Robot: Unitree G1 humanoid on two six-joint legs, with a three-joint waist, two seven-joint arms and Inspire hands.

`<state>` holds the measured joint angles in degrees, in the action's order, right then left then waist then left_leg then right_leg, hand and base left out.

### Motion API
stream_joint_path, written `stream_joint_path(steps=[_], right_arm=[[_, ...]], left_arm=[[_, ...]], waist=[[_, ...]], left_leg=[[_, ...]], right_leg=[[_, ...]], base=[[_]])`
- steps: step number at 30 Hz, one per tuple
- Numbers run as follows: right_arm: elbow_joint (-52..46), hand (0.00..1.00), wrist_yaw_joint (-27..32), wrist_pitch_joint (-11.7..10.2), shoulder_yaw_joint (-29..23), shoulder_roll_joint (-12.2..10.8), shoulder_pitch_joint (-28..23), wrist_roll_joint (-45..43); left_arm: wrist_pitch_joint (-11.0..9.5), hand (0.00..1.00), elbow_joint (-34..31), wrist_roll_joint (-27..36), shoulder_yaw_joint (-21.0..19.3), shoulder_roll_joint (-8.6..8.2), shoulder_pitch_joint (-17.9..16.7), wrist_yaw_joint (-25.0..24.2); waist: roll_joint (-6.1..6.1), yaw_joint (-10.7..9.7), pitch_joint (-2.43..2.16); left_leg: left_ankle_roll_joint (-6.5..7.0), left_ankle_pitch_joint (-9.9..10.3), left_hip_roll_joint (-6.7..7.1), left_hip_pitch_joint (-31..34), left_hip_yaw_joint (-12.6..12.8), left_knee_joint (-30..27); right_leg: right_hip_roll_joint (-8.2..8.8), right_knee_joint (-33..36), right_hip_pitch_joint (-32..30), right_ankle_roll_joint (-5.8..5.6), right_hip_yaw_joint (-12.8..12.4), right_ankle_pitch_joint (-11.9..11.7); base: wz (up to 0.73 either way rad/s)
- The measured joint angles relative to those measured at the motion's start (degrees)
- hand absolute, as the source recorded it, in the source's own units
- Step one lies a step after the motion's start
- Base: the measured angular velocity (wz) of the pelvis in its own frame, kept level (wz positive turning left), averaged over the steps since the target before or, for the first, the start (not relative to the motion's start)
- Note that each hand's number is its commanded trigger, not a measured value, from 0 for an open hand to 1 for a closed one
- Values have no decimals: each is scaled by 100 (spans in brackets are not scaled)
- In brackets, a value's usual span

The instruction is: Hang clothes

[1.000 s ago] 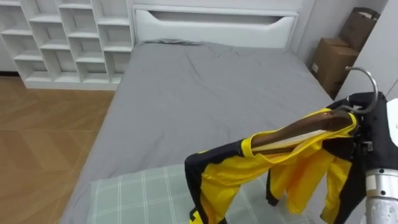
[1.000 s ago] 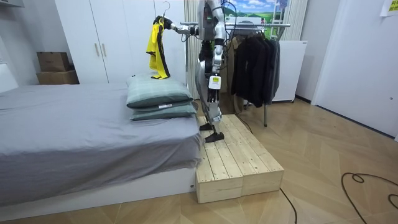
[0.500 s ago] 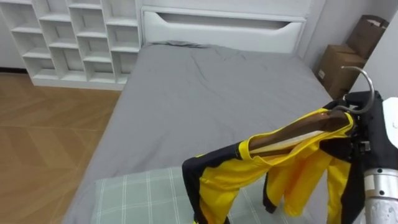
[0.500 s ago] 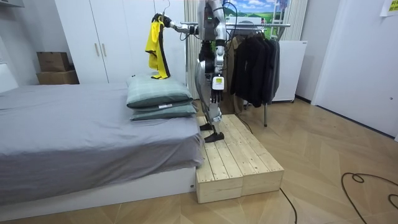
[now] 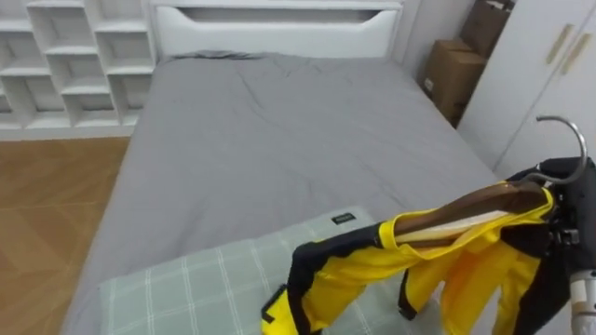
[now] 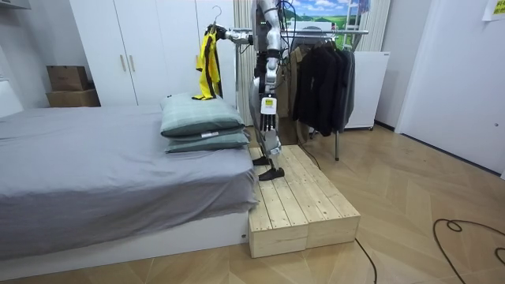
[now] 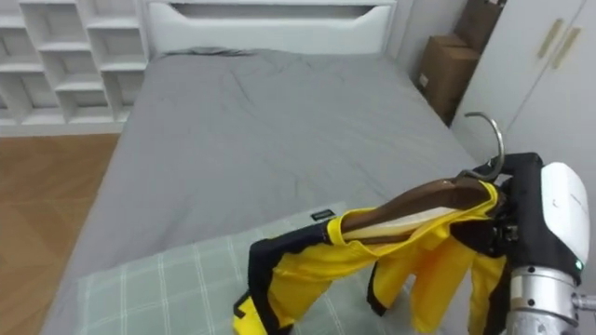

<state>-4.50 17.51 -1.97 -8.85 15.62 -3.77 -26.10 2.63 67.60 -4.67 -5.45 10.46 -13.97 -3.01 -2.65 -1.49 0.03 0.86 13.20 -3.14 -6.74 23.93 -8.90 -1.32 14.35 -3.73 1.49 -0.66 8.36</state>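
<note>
So the robot's up on a pale wooden plank platform right beside the grey-sheeted bed. Behind it is a metal clothes rail already full of dark garments, and I'd guess that's where this one is headed. Its right hand is raised with the fingers wrapped round the neck of a brown wooden hanger, as far as I can tell, since cloth covers part of the grip. Holding it up high makes sense, because it keeps most of the yellow-and-black sports top clear of the green checked pillow underneath. The top's draped unevenly, bunched toward one end with bits dangling. The left hand hangs by the hip, and I can't tell what its fingers are doing.
</note>
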Motion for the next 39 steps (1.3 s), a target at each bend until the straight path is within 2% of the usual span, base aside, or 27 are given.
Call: stream_joint_path(steps=[1, 2, 3, 5, 6, 8, 11, 13, 15, 17, 18, 21, 22, 24, 25, 26, 27, 29, 30, 32, 33, 34, 35, 36, 37, 38, 39], right_arm=[[0, 100, -55, 2, 41, 1, -17, -18], [1, 100, -94, 24, 79, 1, -20, -20], [1, 100, -115, 30, 92, -4, -20, -19], [0, 100, -220, 40, 105, -78, -20, 43], [0, 100, -257, 44, 111, -79, -23, 76], [7, 100, -330, 73, 160, -94, -29, 76], [2, 100, -350, 89, 351, -121, -30, 79], [2, 100, -371, 89, 389, -151, -27, 95], [1, 100, -390, 89, 385, -150, -16, 142], [2, 100, -406, 82, 446, -159, -8, 191], [1, 100, -436, 73, 456, -168, -8, 180], [1, 100, -581, 58, 485, -175, -21, 157], [8, 100, -596, 53, 485, -192, -26, 159], [16, 100, -599, 25, 485, -202, -19, 155], [25, 100, -596, 0, 484, -199, -9, 220], [55, 100, -569, 4, 484, -195, -30, 301], [58, 100, -550, 15, 479, -193, -47, 337], [72, 100, -502, 31, 476, -188, -66, 362], [75, 100, -488, 31, 474, -188, -66, 364], [78, 100, -338, 32, 472, -180, -75, 323], [78, 100, -307, 35, 473, -180, -73, 311], [78, 100, -281, 46, 488, -179, -74, 332], [152, 100, -230, 47, 515, -169, -76, 351], [204, 100, -207, 50, 523, -161, -86, 368], [119, 100, -108, 52, 514, 10, 21, 406], [25, 100, -9, -2, 516, 86, 63, 350], [45, 100, 11, 21, 514, 67, 52, 339]], left_arm=[[21, 0, 0, -1, 15, 23, 24, 34], [67, 0, -3, 3, 76, 44, 48, 97], [77, 0, -6, 4, 114, 49, 60, 141], [83, 0, -7, 4, 191, 93, 99, 256], [87, 0, -7, 13, 246, 106, 102, 262], [146, 0, -24, 50, 398, 138, 117, 292], [292, 0, -30, 44, 444, 148, 134, 412], [344, 0, -49, 2, 440, 148, 138, 506], [363, 0, -74, 1, 407, 147, 141, 565], [388, 0, -119, -3, 339, 138, 131, 668], [390, 0, -127, -5, 323, 133, 125, 702], [434, 0, -126, 3, 194, 140, 103, 918], [441, 0, -124, 5, 161, 147, 56, 1014], [443, 0, -122, 6, 109, 127, -67, 1148], [444, 0, -112, 8, 112, 96, -158, 1184], [460, 0, -105, 8, 111, 62, -243, 1214], [479, 0, -106, 5, 113, 61, -254, 1214], [605, 0, -128, -100, 88, 21, -237, 1217], [616, 0, -128, -176, 44, 4, -237, 1221], [617, 0, -127, -292, -144, -104, -238, 1248], [617, 0, -126, -315, -179, -129, -239, 1250], [618, 0, -122, -349, -215, -177, -250, 1250], [624, 0, -116, -346, -171, -219, -259, 1248], [631, 0, -107, -349, -108, -254, -268, 1251], [628, 0, -106, -480, -108, -348, -142, 1252], [634, 0, -118, -723, -142, -333, -117, 1263], [650, 0, -122, -801, -148, -334, -107, 1274]], waist=[[-13, -8, 1], [-21, 0, 10], [-18, 11, 12], [-28, 42, 34], [-23, 23, 37], [-7, 0, 67], [-29, -1, 50], [-70, 1, 34], [-109, -55, 27], [-126, -49, 35], [-129, -47, 35], [-229, -73, 30], [-254, -74, 40], [-294, -6, 20], [-287, 20, 30], [-272, 17, 35], [-276, 13, 36], [-302, 10, 37], [-305, 4, 37], [-281, 13, 25], [-281, 48, 25], [-270, 67, 21], [-228, 76, 24], [-51, 145, -27], [79, 318, 79], [-160, 249, 95], [-146, 194, 79]], left_leg=[[-10, 42, -34, -8, 242, -47], [-24, 75, -59, -31, 493, -68], [-33, 85, -76, -43, 632, -70], [-64, 136, -136, -90, 1133, -74], [-69, 164, -153, -104, 1236, -72], [-118, 293, -247, -208, 1726, -168], [-191, 385, -311, -309, 2189, -191], [-216, 395, -340, -342, 2323, -257], [-270, 426, -376, -350, 2317, -407], [-331, 475, -470, -323, 2325, -643], [-347, 501, -516, -313, 2348, -723], [-421, 606, -750, -277, 2489, -1146], [-431, 617, -833, -252, 2477, -1388], [-421, 612, -1007, -130, 2244, -2045], [-316, 593, -1059, 62, 1629, -2428], [-301, 633, -988, 229, 1001, -2543], [-304, 635, -968, 308, 793, -2538], [-320, 625, -770, 622, 52, -2241], [-330, 618, -680, 645, -141, -2086], [-400, 532, -209, 568, -742, -1347], [-371, 514, -90, 556, -874, -1160], [-245, 423, 147, 566, -1063, -900], [-33, 228, 324, 583, -1238, -647], [62, 90, 251, 639, -1325, -549], [-182, -106, 139, 785, -1381, -749], [-364, -46, 213, 1046, -1476, -1227], [-461, 67, 274, 1042, -1669, -1258]], right_leg=[[9, 108, -132, 23, 184, -14], [21, 161, -239, 91, 521, -61], [23, 143, -267, 135, 702, -95], [83, 79, -324, 322, 1711, -226], [104, 34, -324, 364, 1924, -251], [120, 71, -330, 402, 2274, -278], [18, 162, -381, 405, 2172, -279], [18, 284, -459, 415, 2120, -240], [-19, 226, -493, 465, 2064, -244], [-139, 14, -393, 634, 1948, -289], [-164, -3, -379, 644, 1938, -296], [-262, -39, -317, 742, 1889, -256], [-322, -26, -312, 741, 1720, -200], [-391, 51, -294, 790, 1460, -135], [-444, 67, -177, 859, 1229, -113], [-465, 83, -114, 871, 1011, -110], [-467, 114, -115, 875, 886, -105], [-498, 183, -126, 864, 312, -108], [-505, 186, -127, 848, 187, -119], [-691, 182, -204, 749, -574, -197], [-764, 178, -226, 712, -829, -224], [-899, 61, -188, 487, -1323, -365], [-993, -329, -16, 28, -1836, -612], [-1046, -381, -10, -107, -1914, -606], [-627, 1118, -689, 61, -746, 126], [-254, 2160, -1230, 90, -785, 981], [-390, 2293, -1275, 356, -889, 1007]], base=[[-111], [-115], [-120], [-110], [-90], [-87], [-73], [-37], [-15], [-13], [-20], [-21], [-41], [-63], [-82], [-78], [-71], [-71], [-72], [-73], [-80], [-73], [-64], [-76], [-65], [-48], [-17]])
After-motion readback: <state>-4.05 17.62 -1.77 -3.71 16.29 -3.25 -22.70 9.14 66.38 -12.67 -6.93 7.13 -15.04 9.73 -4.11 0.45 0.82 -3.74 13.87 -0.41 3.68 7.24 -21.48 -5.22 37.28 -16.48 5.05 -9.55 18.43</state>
